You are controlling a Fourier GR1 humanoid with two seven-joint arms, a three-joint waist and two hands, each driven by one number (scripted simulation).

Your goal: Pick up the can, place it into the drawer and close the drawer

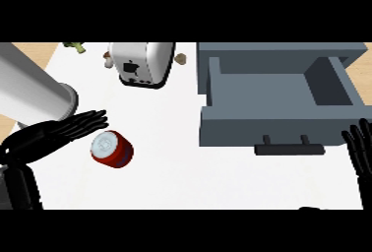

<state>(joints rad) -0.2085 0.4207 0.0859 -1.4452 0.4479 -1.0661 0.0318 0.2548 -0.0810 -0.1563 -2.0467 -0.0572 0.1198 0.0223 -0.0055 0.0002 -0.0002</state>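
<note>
On the white counter (189,172) there is one can (112,148), one grey drawer (280,93) and one toaster (142,63). Two robot hands show. The can is red with a silver top and stands a little tilted in the left part of the counter, well apart from the drawer. No writing can be read on the can; the toaster carries only a small dark mark on its side, which I cannot read.

The left robot hand (51,138) is at the left edge, its fingers spread and almost straight, and the fingertips (98,120) end just beside the upper left of the can; if they touch it I cannot tell. The right robot hand (359,147) shows at the right edge with straight fingers pointing up, near the front right corner of the drawer. The drawer is pulled open, and its dark handle (289,147) faces the lower edge of the view.
</note>
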